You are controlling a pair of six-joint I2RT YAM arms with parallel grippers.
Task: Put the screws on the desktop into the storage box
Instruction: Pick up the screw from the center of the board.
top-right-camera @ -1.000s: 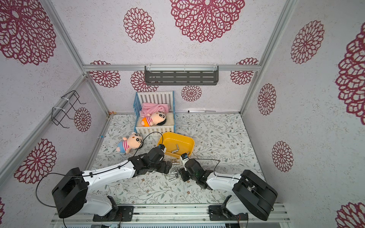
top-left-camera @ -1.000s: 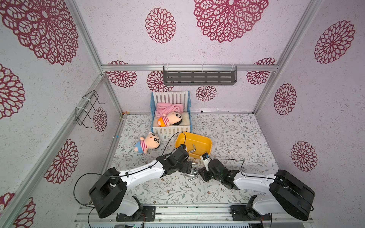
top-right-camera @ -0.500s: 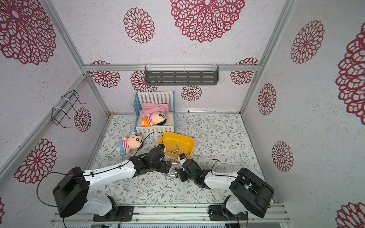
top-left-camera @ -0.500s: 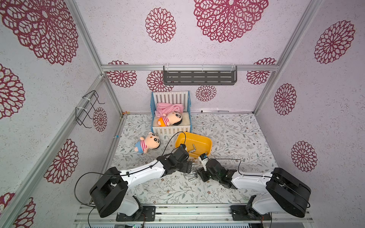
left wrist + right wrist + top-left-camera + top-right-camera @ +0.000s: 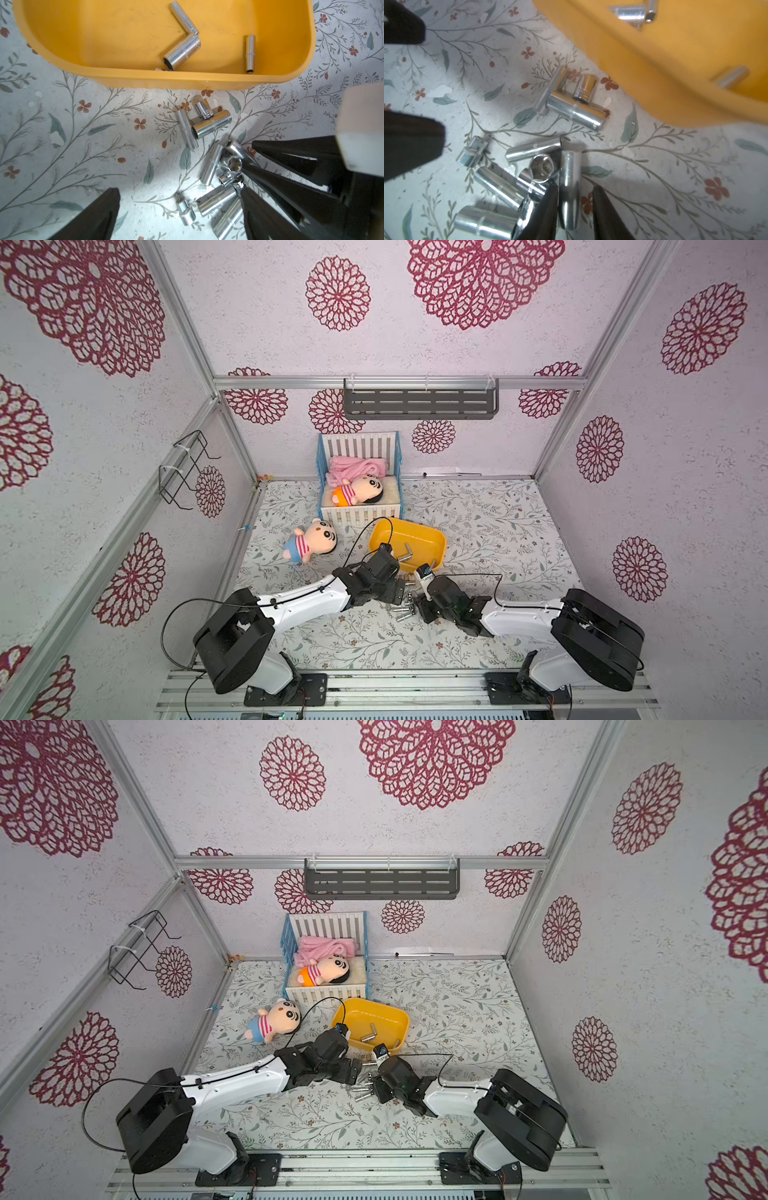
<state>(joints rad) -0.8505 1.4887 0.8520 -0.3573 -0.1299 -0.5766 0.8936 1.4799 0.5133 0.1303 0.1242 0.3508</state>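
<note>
In a top view the storage box [image 5: 409, 524] sits on the table [image 5: 498, 531], with the loose screws [image 5: 402, 611] just at its six o'clock and both arms over them.

Left wrist view: three screws lie in the box and about ten outside. The left end effector [image 5: 178, 193] is spread wide and empty.

Right wrist view: the right end effector [image 5: 574, 187] straddles one screw, touching one side with a gap at the other — a pick in hand, not yet clamped. Next, I judge — clamp, lift, carry toward twelve o'clock.
</note>
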